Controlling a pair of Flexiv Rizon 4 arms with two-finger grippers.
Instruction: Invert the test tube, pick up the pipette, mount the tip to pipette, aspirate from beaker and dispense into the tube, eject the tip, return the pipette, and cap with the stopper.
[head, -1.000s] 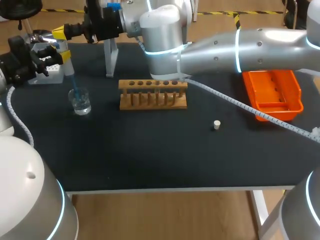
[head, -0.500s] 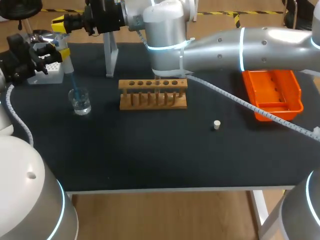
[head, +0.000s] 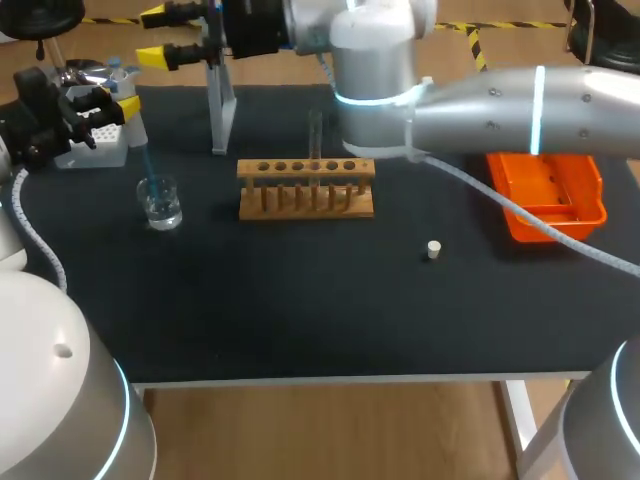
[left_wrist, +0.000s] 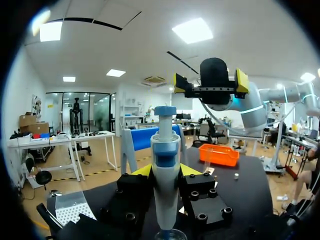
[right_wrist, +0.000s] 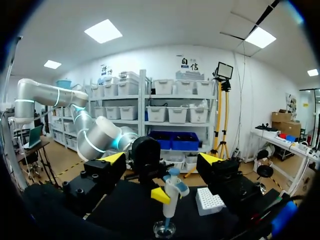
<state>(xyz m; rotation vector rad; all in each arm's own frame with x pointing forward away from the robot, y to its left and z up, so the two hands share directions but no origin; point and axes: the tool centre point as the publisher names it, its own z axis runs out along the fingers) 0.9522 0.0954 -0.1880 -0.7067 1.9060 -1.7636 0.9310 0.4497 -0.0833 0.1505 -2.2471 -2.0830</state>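
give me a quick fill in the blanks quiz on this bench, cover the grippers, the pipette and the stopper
1. The left gripper is shut on the ___, whose blue tip points down into the beaker.
2. The right gripper is ___, with nothing between its fingers.
3. The stopper lies on the table between the wooden rack and the ___ tray.
Missing words: pipette; open; orange.

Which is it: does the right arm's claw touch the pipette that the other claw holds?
Apart. The right wrist view shows the pipette standing ahead of the right claw, with open space between it and both yellow tips.
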